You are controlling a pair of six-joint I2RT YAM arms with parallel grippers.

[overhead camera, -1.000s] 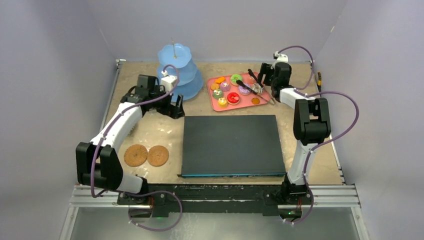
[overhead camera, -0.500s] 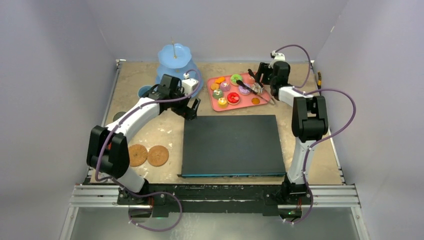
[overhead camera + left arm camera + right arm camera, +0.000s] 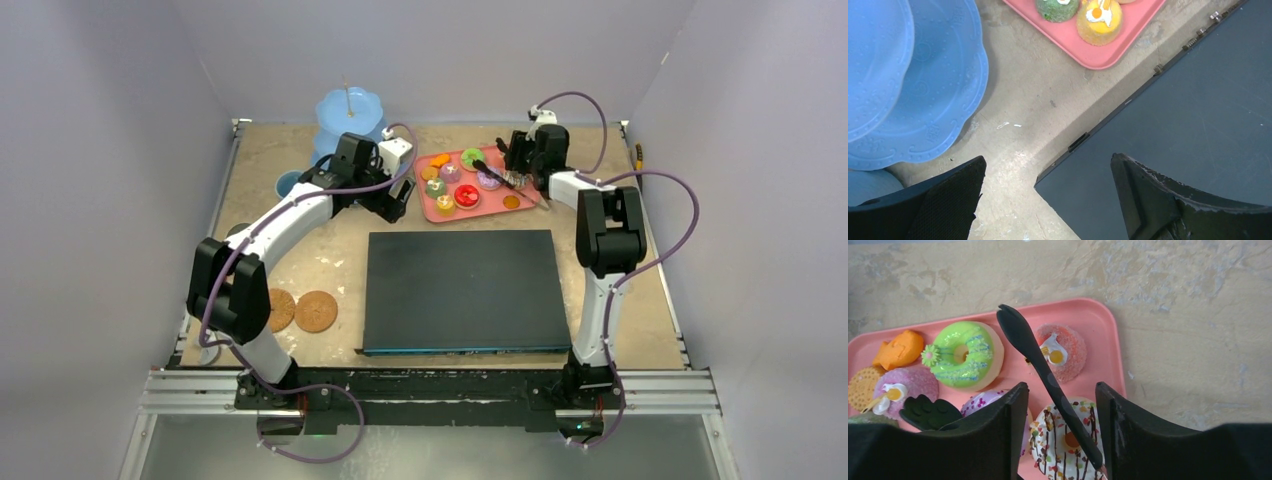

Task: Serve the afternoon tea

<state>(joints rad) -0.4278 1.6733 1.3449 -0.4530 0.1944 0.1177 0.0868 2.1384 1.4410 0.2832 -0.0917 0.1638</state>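
Note:
Several small colourful cakes (image 3: 466, 195) sit on the pink tray (image 3: 437, 213). Black tongs (image 3: 1020, 335) lie across them. My right gripper (image 3: 1062, 387) hangs low over the tray's right part (image 3: 513, 165), half narrowed. One tong arm and a white sprinkled doughnut (image 3: 1068, 440) lie between its fingers, and a gap shows on both sides. A green doughnut (image 3: 965, 355) and a red cake (image 3: 1074, 357) lie just beyond. My left gripper (image 3: 1047, 160) is open and empty, between the light-blue stand (image 3: 923, 90) and the tray's near corner (image 3: 1098, 50). The light-blue mug (image 3: 288, 183) stands left of the stand (image 3: 347, 108).
A big dark flat board (image 3: 460, 290) fills the middle, its far left corner under my left gripper (image 3: 393, 203). Two round brown discs (image 3: 316, 311) lie near the left arm's elbow, one partly covered. Bare sandy tabletop shows right of the tray.
My left arm has swung right, from in front of the stand to the gap beside the tray. My right gripper's jaws have narrowed around the tong arm and edged left over the tray.

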